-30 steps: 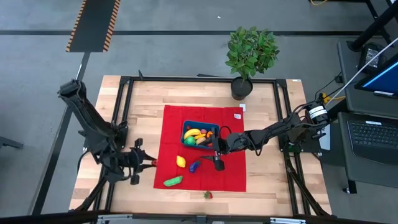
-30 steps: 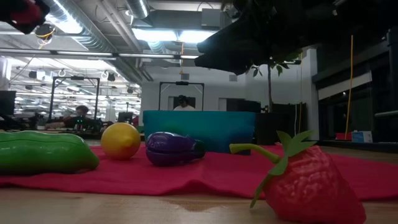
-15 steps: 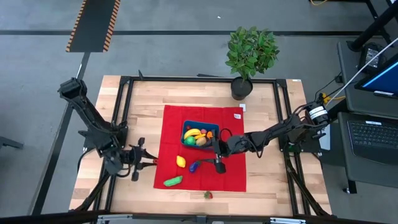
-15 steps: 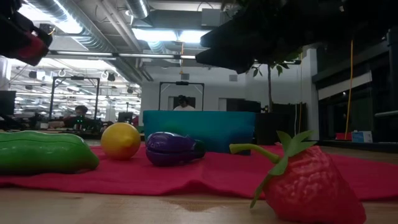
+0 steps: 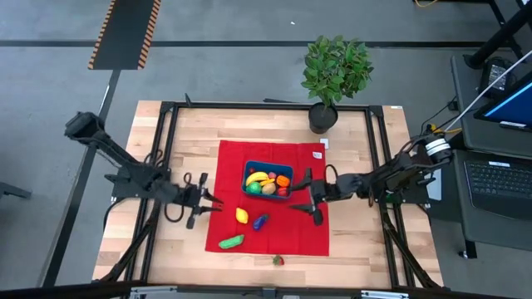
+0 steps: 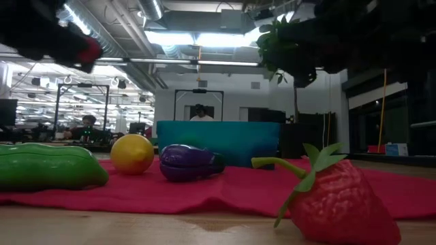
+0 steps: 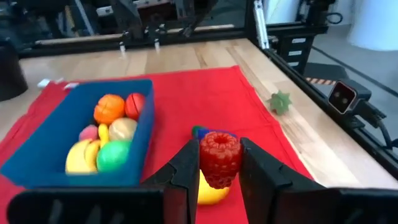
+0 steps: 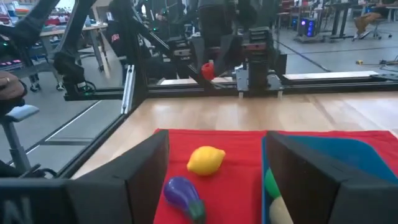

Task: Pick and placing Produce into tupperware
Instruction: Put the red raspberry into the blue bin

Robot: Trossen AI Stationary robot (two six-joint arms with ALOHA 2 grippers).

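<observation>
Left pincer (image 7: 214, 163) is gripping a red raspberry (image 7: 219, 159) above the red cloth (image 7: 242, 106), tupperware (image 7: 74, 124) lying ahead toward the opposite arm; right pincer (image 5: 309, 203) is hanging open just beside it.

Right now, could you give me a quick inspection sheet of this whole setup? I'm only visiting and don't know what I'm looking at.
Surface: wooden table with a red cloth spread in the middle.
Job's things: blue tupperware on the cloth, holding a banana, an orange and other toy produce. Loose on the cloth: lemon, purple eggplant, green cucumber. A strawberry lies on the bare wood.
Clutter: potted plant at the table's far edge.
Claws: left claw shut on a red raspberry, over the cloth's left edge; right claw open, empty, beside the tupperware.
Cables: cabling along the right arm.
Surroundings: laptop on a side desk; a person in the room behind.
</observation>
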